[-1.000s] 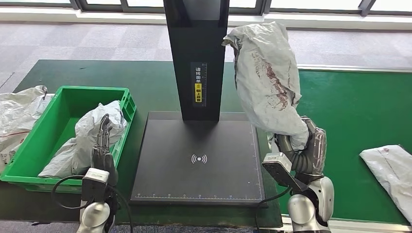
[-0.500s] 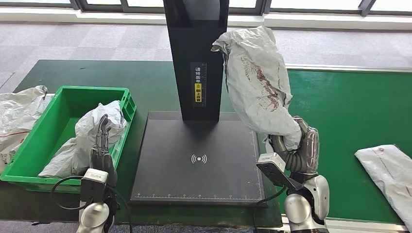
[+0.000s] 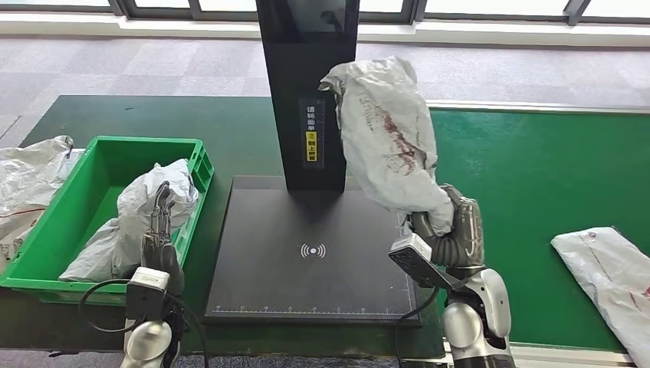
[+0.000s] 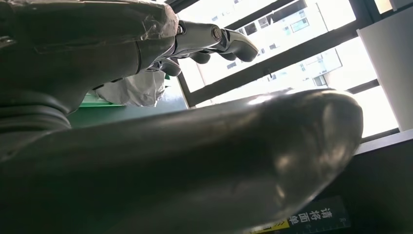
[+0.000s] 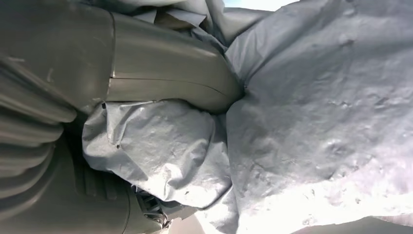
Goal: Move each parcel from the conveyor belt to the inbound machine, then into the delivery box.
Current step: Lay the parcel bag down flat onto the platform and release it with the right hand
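A: What has changed over the last second?

B: The grey parcel (image 3: 387,142), gripped at its lower end by the right robot hand (image 3: 448,230), has been carried leftward, off the green conveyor belt (image 3: 536,176) and over the edge of the inbound machine (image 3: 306,253). Scanning is judged to be the step at hand.

A: How are the things made?

B: The held parcel is a crumpled, matte plastic bag with reddish smears, hanging upright. The machine's plate is flat, black and smooth, with a tall dark column behind. Another bagged parcel (image 3: 142,215) lies in the green delivery box (image 3: 69,207) on the worktop. The left robot hand (image 3: 159,222) is held beside the box, fingers extended, nothing grasped.
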`<act>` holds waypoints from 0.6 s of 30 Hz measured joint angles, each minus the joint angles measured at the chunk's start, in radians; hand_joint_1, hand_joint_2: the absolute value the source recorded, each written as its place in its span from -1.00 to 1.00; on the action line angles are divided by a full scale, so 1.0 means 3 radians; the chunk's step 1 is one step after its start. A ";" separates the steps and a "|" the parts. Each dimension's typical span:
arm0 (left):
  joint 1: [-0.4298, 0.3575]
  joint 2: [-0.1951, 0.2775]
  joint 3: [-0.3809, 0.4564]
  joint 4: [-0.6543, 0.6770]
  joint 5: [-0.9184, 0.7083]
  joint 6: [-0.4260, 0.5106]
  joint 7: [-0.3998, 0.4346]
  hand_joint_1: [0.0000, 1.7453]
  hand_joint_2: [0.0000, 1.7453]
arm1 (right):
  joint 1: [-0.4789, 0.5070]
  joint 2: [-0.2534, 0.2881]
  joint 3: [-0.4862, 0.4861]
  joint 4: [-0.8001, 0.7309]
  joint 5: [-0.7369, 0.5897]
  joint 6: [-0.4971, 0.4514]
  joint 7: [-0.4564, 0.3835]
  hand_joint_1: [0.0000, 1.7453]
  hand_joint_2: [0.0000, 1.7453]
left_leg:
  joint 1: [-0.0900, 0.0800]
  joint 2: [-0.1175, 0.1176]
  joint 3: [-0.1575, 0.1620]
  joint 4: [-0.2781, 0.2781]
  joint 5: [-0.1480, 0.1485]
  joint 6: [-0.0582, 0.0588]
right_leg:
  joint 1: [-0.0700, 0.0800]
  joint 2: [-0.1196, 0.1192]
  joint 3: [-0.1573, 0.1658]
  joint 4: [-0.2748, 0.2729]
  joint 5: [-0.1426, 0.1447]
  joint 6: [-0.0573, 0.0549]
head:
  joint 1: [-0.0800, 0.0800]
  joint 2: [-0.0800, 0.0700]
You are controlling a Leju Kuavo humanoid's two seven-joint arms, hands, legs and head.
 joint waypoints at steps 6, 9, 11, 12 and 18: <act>-0.0077 0.0005 0.0001 0.0089 0.0113 0.0002 0.0002 -1.00 -1.00 | -0.0309 -0.0010 0.0360 0.0949 0.0159 0.0280 0.0017 0.96 1.00 | 0.0001 -0.0006 0.0000 0.0000 0.0008 -0.0004 | 0.0001 -0.0007 0.0000 0.0000 0.0001 -0.0001 | 0.0000 0.0000; -0.0124 0.0010 0.0001 0.0167 0.0154 0.0027 0.0008 -1.00 -1.00 | -0.0347 -0.0017 0.0494 0.1223 0.0074 0.0417 -0.0064 0.98 1.00 | 0.0001 -0.0007 -0.0001 0.0000 0.0008 -0.0004 | 0.0001 -0.0006 -0.0001 0.0001 0.0001 -0.0001 | 0.0000 0.0000; -0.0157 0.0010 0.0001 0.0219 0.0181 0.0060 0.0027 -1.00 -1.00 | -0.0348 -0.0028 0.0562 0.1330 0.0002 0.0533 -0.0128 1.00 1.00 | 0.0001 -0.0007 -0.0002 0.0000 0.0007 -0.0005 | 0.0001 -0.0006 -0.0003 0.0002 0.0001 -0.0001 | 0.0000 0.0000; -0.0176 0.0010 0.0001 0.0247 0.0196 0.0080 0.0041 -1.00 -1.00 | -0.0348 -0.0034 0.0593 0.1371 -0.0022 0.0580 -0.0147 1.00 1.00 | 0.0001 -0.0007 -0.0003 0.0000 0.0007 -0.0005 | 0.0001 -0.0006 -0.0004 0.0001 0.0001 -0.0001 | 0.0000 0.0000; -0.0257 0.0012 0.0001 0.0374 0.0241 0.0161 0.0072 -1.00 -1.00 | -0.0350 -0.0061 0.0719 0.1546 -0.0048 0.0675 -0.0135 1.00 1.00 | 0.0001 -0.0007 -0.0005 0.0000 0.0006 -0.0005 | 0.0001 -0.0005 -0.0007 0.0001 0.0001 -0.0001 | 0.0000 0.0000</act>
